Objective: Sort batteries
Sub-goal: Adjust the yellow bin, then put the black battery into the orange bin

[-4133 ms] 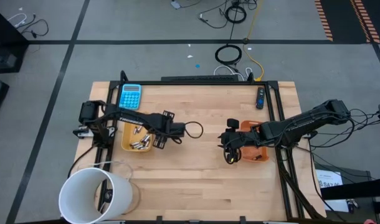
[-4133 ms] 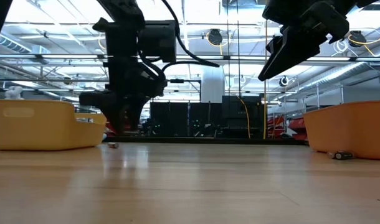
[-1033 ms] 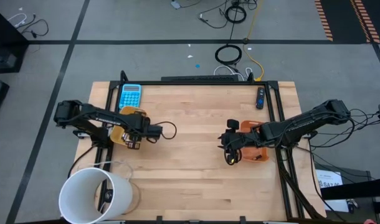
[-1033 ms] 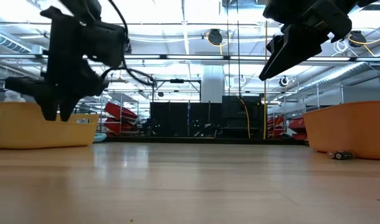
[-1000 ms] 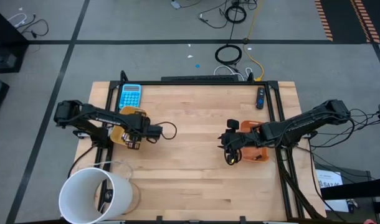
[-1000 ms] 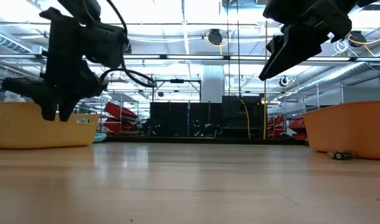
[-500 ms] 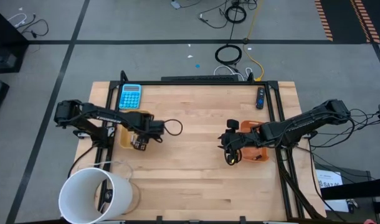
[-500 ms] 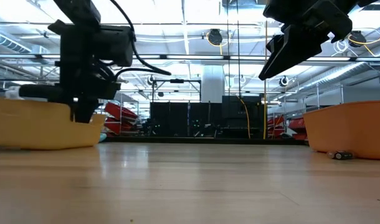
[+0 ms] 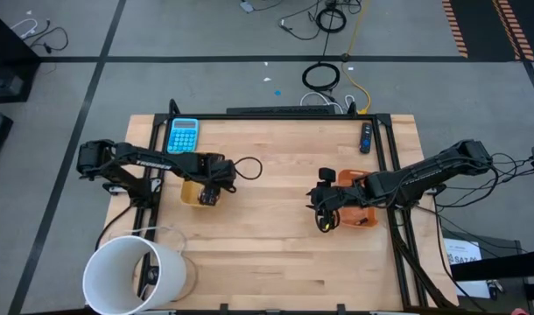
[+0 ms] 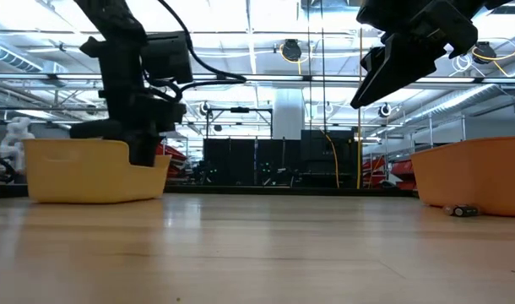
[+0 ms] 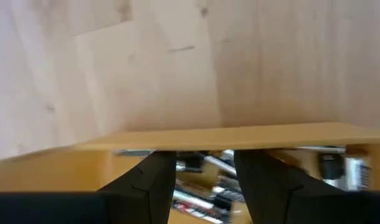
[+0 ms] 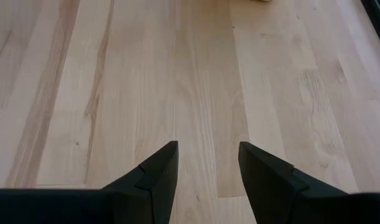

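Note:
A yellow-orange tray stands on the table left of the middle, and its side wall shows in the low view. It holds several small silvery and dark batteries. My left gripper is open, with its fingers down inside the tray at the tray's right end. My right gripper is open and empty. It hangs above the bare table just left of a second orange tray. One dark battery lies on the table in front of that tray. My left gripper has its open fingers inside the tray, slanting down from above and from the table's left. The tips stand at the inner side of the tray's right wall; I cannot tell if they touch it. The tray sits flat on the table.
A blue calculator lies at the far left. A white bucket stands at the near left corner. A dark remote-like bar lies at the far right. A black frame rail borders the table. Bare wood lies between the two trays.
My left gripper has gone toward the table's right edge with its fingers inside the yellow-orange tray. The tray has slid along the table the same way and stays flat. My right arm has kept still.

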Action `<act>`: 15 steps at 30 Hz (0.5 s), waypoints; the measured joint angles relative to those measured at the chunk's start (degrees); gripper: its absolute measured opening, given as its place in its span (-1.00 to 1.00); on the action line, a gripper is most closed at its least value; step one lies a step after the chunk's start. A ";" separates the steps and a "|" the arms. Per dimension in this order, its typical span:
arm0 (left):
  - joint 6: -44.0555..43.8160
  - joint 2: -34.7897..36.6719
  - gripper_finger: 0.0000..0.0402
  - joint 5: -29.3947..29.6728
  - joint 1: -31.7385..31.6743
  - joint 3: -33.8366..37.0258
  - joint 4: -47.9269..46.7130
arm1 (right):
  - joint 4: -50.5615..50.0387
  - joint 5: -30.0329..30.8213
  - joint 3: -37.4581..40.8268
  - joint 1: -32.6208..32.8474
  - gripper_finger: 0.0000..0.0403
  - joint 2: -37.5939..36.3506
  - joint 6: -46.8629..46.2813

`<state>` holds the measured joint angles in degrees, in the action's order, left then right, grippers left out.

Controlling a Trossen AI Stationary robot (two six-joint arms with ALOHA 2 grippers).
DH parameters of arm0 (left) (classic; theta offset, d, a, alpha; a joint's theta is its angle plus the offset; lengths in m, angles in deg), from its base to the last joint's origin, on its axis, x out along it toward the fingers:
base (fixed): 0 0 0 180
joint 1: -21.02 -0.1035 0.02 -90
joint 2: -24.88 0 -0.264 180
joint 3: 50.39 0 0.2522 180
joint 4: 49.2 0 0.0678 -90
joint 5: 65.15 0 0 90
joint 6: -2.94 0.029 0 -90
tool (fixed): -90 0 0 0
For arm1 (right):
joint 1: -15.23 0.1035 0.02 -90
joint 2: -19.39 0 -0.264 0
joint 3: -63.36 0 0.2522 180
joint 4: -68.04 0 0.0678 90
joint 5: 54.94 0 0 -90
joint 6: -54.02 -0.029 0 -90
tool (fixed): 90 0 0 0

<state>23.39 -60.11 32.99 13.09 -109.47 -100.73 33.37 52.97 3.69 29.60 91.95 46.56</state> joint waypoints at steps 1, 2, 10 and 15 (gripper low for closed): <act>-0.18 0.00 -0.15 0.97 0.02 0.00 0.02 | -0.02 -0.01 0.00 0.00 -0.21 0.00 0.00; -0.57 0.00 -0.15 1.77 0.07 -0.03 -0.11 | -0.03 0.00 0.00 0.00 -0.21 0.00 0.00; -21.83 0.00 -0.15 9.69 2.77 -6.85 -19.31 | -0.70 -0.40 0.00 1.70 -0.21 0.00 -0.05; -32.96 1.72 -0.15 14.48 10.34 -9.42 -22.52 | -0.12 -3.57 -0.04 3.24 -0.21 0.59 -1.11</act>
<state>-9.58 -58.39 47.47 23.43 -118.89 -123.25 33.25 49.41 3.64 32.84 92.54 45.45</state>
